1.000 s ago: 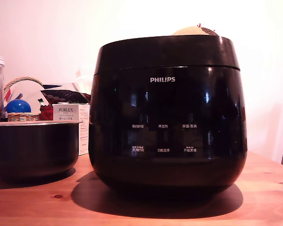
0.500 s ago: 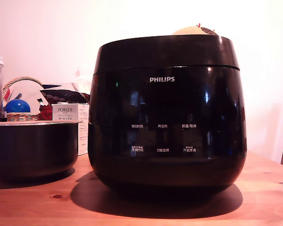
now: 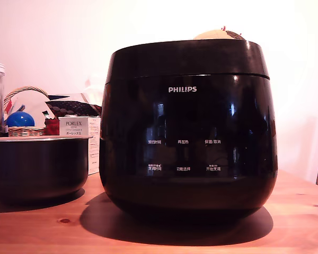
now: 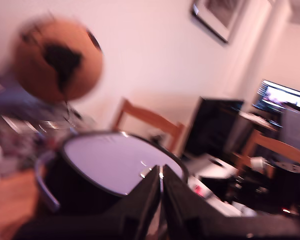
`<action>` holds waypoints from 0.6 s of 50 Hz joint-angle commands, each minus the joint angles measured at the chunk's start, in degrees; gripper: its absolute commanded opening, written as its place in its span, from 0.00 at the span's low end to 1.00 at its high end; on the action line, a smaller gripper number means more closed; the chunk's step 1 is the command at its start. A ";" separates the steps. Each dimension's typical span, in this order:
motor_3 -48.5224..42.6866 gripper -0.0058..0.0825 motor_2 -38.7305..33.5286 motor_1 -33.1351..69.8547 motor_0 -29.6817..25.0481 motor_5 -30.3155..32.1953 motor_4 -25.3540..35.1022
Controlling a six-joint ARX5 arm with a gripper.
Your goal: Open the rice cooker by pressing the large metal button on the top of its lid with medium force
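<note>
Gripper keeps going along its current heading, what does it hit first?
Probably the rice cooker's lid: in the blurred wrist view the gripper, jaws together, points at its near edge. Depth is unclear.

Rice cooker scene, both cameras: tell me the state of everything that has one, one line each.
rice cooker: upright on the wooden table, no lit display.
lid: shut, seam line even across the front.
black pot: upright beside the cooker, at the exterior view's left; contents hidden.
gripper: fingers together, shut on nothing, off to the cooker's side; picture blurred.

Bright backlight; wrist view seemingly motion-blurred.
</note>
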 commanded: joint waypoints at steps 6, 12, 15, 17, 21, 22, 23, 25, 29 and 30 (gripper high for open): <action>3.19 0.04 2.99 7.91 -6.29 5.57 -0.72; 5.70 0.04 4.00 14.23 -11.89 10.10 -4.09; 7.15 0.04 4.15 17.18 -14.78 11.93 -6.27; 7.91 0.04 4.20 19.17 -16.79 12.24 -6.69; 9.57 0.04 4.24 22.60 -20.39 16.26 -11.58; 9.79 0.04 4.33 23.52 -21.29 16.76 -12.44; 10.03 0.04 4.42 24.28 -22.03 16.76 -12.72; 10.51 0.04 4.74 25.92 -23.56 18.27 -14.75; 11.30 0.04 5.95 28.87 -25.97 18.27 -16.98; 11.45 0.04 6.40 29.59 -26.64 20.11 -17.44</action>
